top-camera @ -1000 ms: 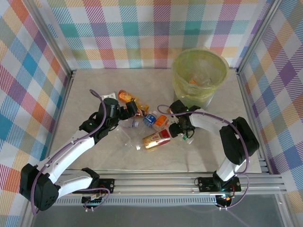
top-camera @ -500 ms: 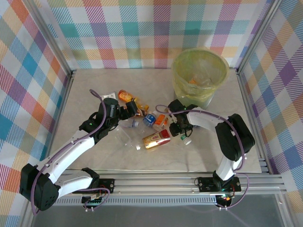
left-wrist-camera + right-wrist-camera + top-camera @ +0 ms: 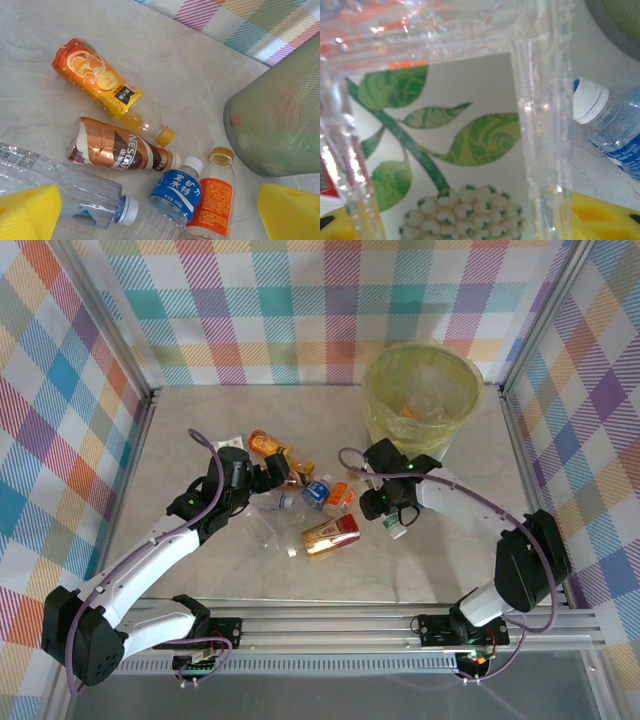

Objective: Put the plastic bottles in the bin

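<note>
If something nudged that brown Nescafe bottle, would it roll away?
Probably: the Nescafe bottle lies on its side on the smooth table and looks round. Its shiny sleeve may be slippery. The orange juice bottle close by might stop it.

**Twin six-joint arms, white and black finish.**
Left arm (image 3: 150, 560) and right arm (image 3: 465, 502): smooth white link shells, rounded black joint housings, black base blocks (image 3: 215, 628) bolted to a silver rail (image 3: 330, 625). One purple-grey cable (image 3: 200, 438) runs loose along each arm, looping at the wrist. Black wrist heads; finger pads (image 3: 27, 212) are blocky bright-yellow foam. Small green light (image 3: 471, 643) at the right base.
</note>
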You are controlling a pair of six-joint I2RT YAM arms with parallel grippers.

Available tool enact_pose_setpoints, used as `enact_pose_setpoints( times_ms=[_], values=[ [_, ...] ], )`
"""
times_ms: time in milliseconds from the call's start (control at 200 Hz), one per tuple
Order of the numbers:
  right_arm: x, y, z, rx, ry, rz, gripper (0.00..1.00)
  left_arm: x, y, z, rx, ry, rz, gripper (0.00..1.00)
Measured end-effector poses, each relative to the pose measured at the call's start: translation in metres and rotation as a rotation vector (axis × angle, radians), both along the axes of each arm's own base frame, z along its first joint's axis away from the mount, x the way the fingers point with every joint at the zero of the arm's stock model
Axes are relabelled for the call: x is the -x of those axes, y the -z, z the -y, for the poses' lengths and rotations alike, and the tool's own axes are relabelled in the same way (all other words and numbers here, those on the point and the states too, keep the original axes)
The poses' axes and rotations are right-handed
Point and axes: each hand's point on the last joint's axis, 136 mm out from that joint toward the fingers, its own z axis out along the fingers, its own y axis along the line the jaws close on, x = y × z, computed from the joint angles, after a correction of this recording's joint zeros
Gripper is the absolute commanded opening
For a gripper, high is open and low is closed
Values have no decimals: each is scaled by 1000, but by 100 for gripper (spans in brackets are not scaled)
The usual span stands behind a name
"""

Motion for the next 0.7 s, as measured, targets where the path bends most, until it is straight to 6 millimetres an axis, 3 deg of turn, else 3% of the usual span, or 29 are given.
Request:
enact_pose_setpoints(
  times_ms=[175, 475, 600, 700],
  values=[
    [-3, -65, -18, -142, -24, 107, 28, 0, 0, 0, 0, 0, 0, 100],
    [-26, -198, -39, -356, -40, 361, 27, 0, 0, 0, 0, 0, 0, 100],
    [-44, -254, -37, -417, -5, 479, 27, 0, 0, 0, 0, 0, 0, 100],
    [-67, -282, -22, -437, 68, 547, 27, 0, 0, 0, 0, 0, 0, 100]
  ],
)
